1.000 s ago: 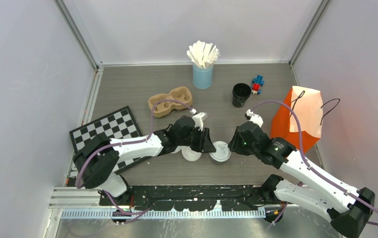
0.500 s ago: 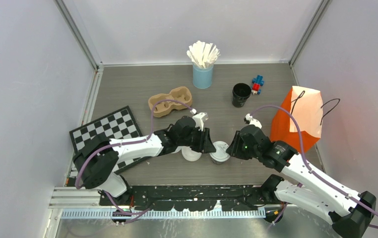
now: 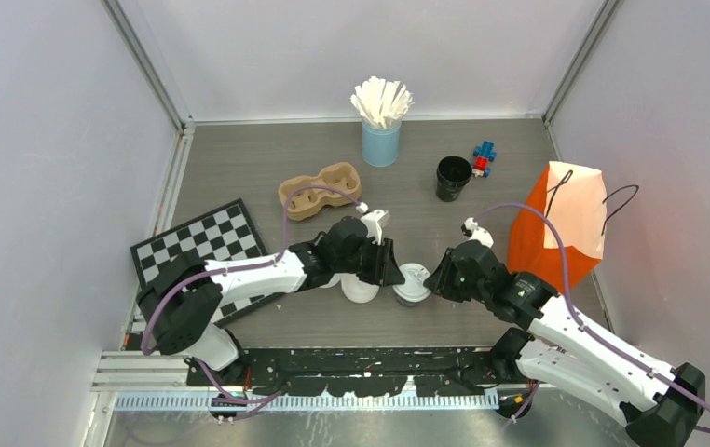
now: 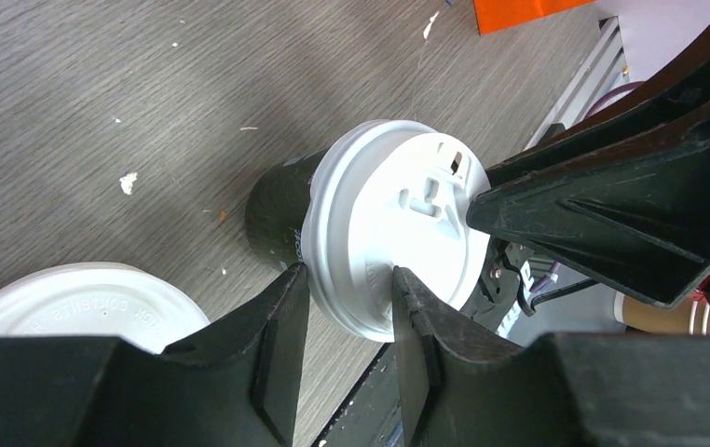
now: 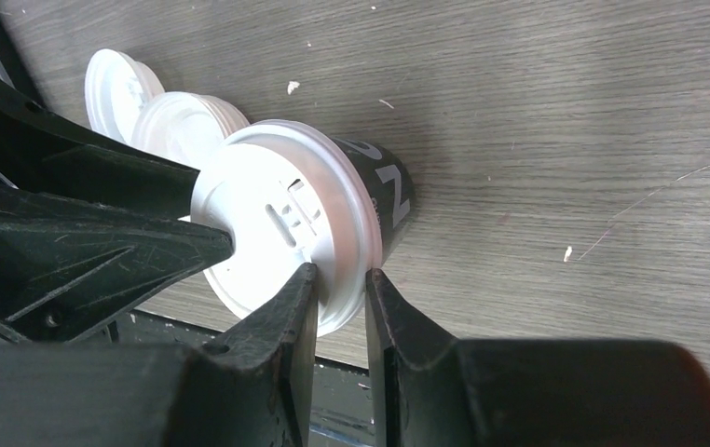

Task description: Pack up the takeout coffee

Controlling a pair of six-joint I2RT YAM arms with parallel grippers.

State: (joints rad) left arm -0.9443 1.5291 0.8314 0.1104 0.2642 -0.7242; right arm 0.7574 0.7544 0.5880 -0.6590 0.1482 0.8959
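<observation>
Top external: 2 black cups [image 3: 454,177] [image 5: 384,200]; left end effector [image 4: 349,279] and right end effector [image 5: 340,275] clamp 1 lid [image 3: 414,277].

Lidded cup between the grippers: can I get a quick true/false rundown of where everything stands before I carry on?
1. The left gripper and the right gripper each have the rim of the white lid between their fingers. True.
2. The lidded cup sits in the cardboard carrier. False: it stands on the table; the carrier is apart from it, farther back.
3. A second black cup stands without a lid. True.
4. The spare lids lie beside the orange bag. False: they lie next to the lidded cup, on the left arm's side.
</observation>
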